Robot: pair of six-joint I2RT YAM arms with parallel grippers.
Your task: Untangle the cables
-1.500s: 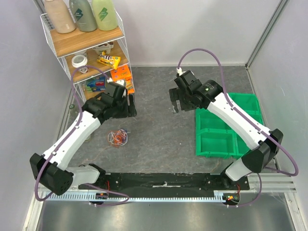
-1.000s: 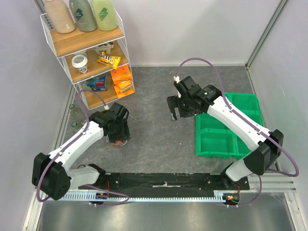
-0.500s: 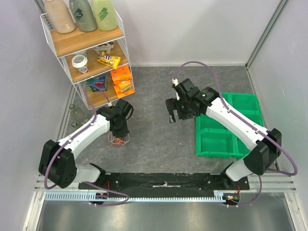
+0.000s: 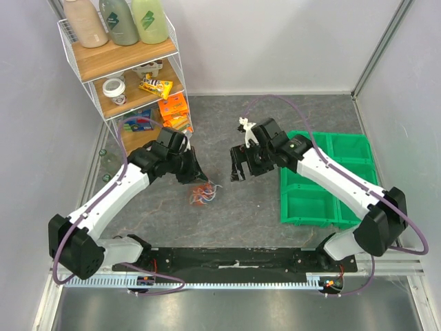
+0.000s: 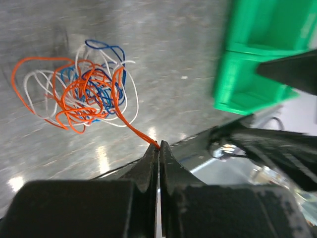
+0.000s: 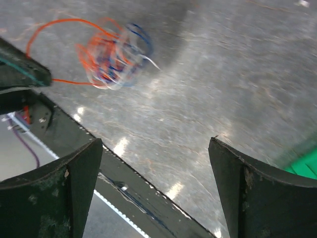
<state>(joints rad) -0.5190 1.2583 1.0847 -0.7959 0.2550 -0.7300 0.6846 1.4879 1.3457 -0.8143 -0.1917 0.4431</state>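
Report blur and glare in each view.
Top external: sharp, evenly lit. Left wrist: cables crisp, green bin blurred, glare patches on the table. Right wrist: cables smeared by blur, bright glare spots on the table.

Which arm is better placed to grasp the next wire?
Probably right. The left gripper is shut on one orange strand of the bundle of thin orange, white and blue wires; the right gripper is open nearby.

Wide-open right gripper (image 6: 154, 144), nothing between fingers. Blurred cables (image 6: 113, 62), orange-white-blue tangle, against grey table (image 6: 233, 64). Orange strand runs to left gripper (image 6: 39, 77). Green bin (image 6: 306, 159) corner right.
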